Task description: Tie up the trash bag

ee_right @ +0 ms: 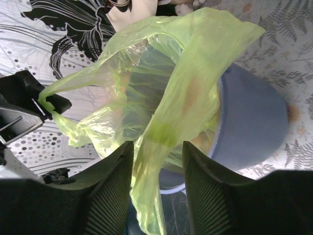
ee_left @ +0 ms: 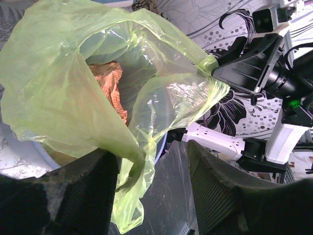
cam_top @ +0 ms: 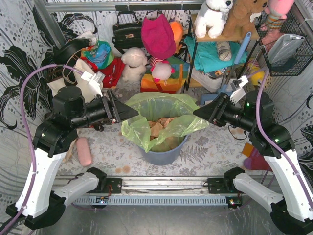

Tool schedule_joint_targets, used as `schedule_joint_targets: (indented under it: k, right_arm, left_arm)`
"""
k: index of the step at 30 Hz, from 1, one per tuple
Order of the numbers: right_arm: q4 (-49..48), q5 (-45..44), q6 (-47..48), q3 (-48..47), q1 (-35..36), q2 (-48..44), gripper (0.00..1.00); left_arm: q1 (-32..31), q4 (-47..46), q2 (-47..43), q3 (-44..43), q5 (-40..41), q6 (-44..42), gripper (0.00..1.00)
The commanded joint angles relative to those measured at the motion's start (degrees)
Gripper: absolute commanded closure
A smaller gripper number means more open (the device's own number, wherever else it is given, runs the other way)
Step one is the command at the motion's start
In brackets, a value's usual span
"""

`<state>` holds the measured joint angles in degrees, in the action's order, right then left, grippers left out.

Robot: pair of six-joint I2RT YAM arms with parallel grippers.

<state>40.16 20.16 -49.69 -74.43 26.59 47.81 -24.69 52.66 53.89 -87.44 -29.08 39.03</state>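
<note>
The trash bag (cam_top: pixel 156 105), thin light-green plastic, lines a blue-grey bin (cam_top: pixel 164 154) at the table's middle, its rim pulled up and open. Crumpled brown paper (cam_top: pixel 161 128) lies inside. My left gripper (cam_top: pixel 131 112) is at the bag's left rim. In the left wrist view the jaws (ee_left: pixel 151 156) stand wide apart, with a flap of the bag (ee_left: pixel 58 88) hanging against the left finger. My right gripper (cam_top: pixel 199 111) is at the bag's right rim. In the right wrist view the gripper (ee_right: pixel 156 149) is open, with a strip of the bag (ee_right: pixel 195 73) hanging between the fingers, above the bin (ee_right: pixel 254 117).
A pink oblong object (cam_top: pixel 84 151) lies on the table left of the bin. Plush toys (cam_top: pixel 134 63), a black handbag (cam_top: pixel 127 32) and a shelf rack (cam_top: pixel 215 54) crowd the back. A metal rail (cam_top: pixel 161 185) runs along the near edge.
</note>
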Motion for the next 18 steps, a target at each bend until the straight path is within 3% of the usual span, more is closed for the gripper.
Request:
schedule_joint_targets:
  k: [1, 3, 7, 11, 18]
  right_arm:
    - [-7.84, 4.63, -3.13, 1.23, 0.01, 0.08, 0.60]
    - [-10.27, 6.64, -3.95, 1.75, 0.03, 0.47, 0.68]
    - [-14.82, 8.80, -5.40, 1.38, 0.03, 1.00, 0.98]
    - [-19.10, 9.75, -4.87, -1.85, 0.03, 2.49, 1.00]
    - [-31.50, 13.84, -5.55, -8.00, -0.02, 6.07, 1.00]
  left_arm:
    - [0.18, -6.59, -1.04, 1.18, -1.86, 0.85, 0.39]
    - [0.17, -7.29, -1.23, 1.68, -1.99, 1.11, 0.42]
    - [0.23, -8.44, -1.36, 1.93, -2.55, 1.30, 0.57]
    - [0.17, -11.12, -1.30, 1.18, -2.76, 1.78, 0.70]
    - [0.18, -18.29, -1.29, -2.30, -1.71, 2.89, 0.85]
